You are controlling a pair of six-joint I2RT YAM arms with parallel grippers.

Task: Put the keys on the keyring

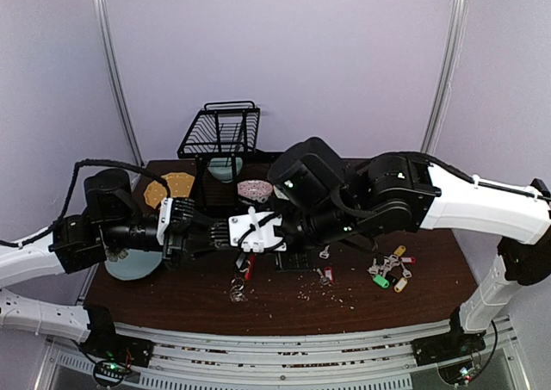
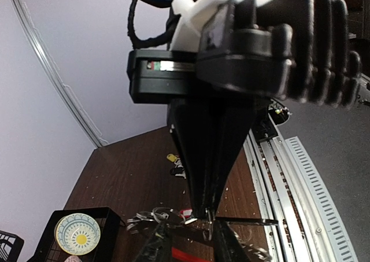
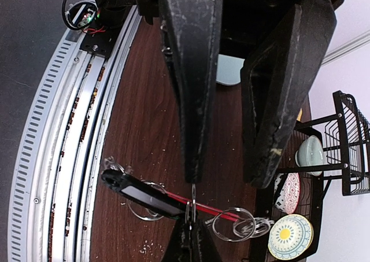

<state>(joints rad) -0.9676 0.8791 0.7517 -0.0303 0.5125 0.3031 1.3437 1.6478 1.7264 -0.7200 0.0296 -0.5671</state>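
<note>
While the two arms meet nose to nose over the middle of the dark worktop (image 1: 284, 308), all the action is packed into one tiny spot! The right claw (image 2: 203, 210) comes down from above with its fingers pressed together into a single point, and a thin sliver of silver metal sits right at that tip (too small to say whether it is a key or a ring). Just beneath it, the left claw (image 2: 193, 246) has its fingers parted a modest way, and the red arc of the keyring (image 3: 214, 209) runs across the gap between them; whether they actually bear on it, I cannot tell. The keyring itself sits under that meeting point, near the front-centre of the worktop, a black tag (image 3: 141, 196) at one end and a bunch of split rings (image 3: 233, 222) at the other. Well off to the right lie the keys (image 1: 389, 269), a cluster of coloured tags, with two loose ones between them and the claws. At the back stands a black wire dish rack (image 1: 222, 127).
</note>
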